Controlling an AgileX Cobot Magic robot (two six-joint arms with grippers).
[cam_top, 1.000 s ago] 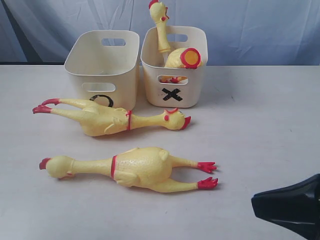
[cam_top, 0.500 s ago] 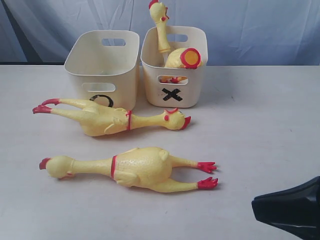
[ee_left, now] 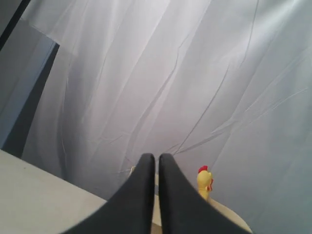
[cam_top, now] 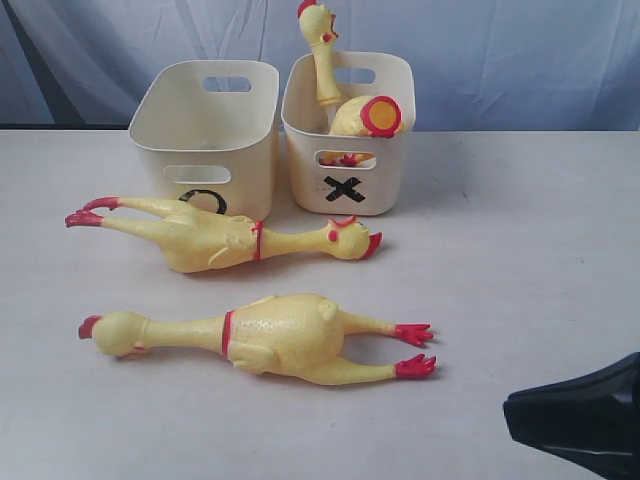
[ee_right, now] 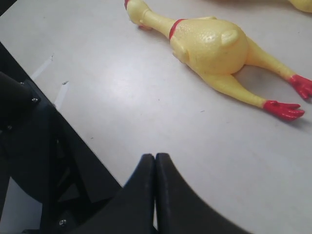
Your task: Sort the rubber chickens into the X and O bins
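Observation:
Two rubber chickens lie on the white table: the larger one (cam_top: 270, 335) nearer the front with its head to the left, another (cam_top: 215, 240) in front of the bins with its head to the right. The X bin (cam_top: 385, 185) holds a long-necked chicken (cam_top: 322, 50) that sticks up and a round yellow one (cam_top: 365, 117). To its left stands the O bin (cam_top: 160, 150). My right gripper (cam_top: 508, 413) is shut and empty at the front right; its wrist view shows the pressed tips (ee_right: 155, 157) short of the large chicken (ee_right: 212, 46). My left gripper (ee_left: 156, 157) holds nothing, with only a thin slit between its fingers, and points toward the curtain.
A pale blue curtain (cam_top: 500, 60) hangs behind the table. A dark frame (ee_right: 29, 146) shows beside the table's edge in the right wrist view. Bare tabletop (cam_top: 520, 250) lies to the right of the chickens and bins.

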